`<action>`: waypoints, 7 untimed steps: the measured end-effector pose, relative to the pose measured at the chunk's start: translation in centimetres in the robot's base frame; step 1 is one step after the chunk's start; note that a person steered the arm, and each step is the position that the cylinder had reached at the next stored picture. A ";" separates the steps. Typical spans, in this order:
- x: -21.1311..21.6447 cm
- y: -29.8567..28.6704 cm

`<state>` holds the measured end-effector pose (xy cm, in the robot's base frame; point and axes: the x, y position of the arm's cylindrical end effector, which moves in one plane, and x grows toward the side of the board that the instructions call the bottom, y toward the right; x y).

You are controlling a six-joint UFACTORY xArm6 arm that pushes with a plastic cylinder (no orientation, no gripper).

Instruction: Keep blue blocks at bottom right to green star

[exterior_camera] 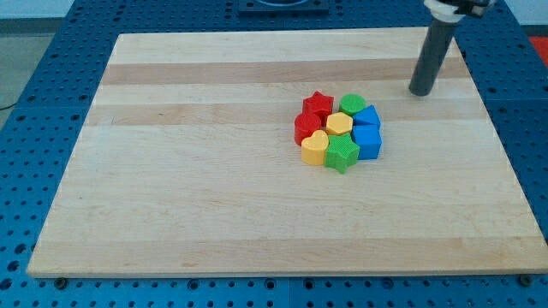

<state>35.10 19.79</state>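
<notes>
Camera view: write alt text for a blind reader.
Eight coloured blocks cluster tightly on a wooden board: two blue blocks sit right of the green star. My tip stands apart, toward the view's upper right.

Lab bench: blue perforated base, wooden board.

No text, label, brand, number or sign can be read anywhere in the view. The wooden worktop is plain, showing only wood grain. The coloured blocks on it bear no markings that can be made out.
</notes>
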 end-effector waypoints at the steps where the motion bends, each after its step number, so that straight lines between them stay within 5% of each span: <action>1: 0.8 -1.1; 7: 2.9 -4.4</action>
<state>38.01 15.42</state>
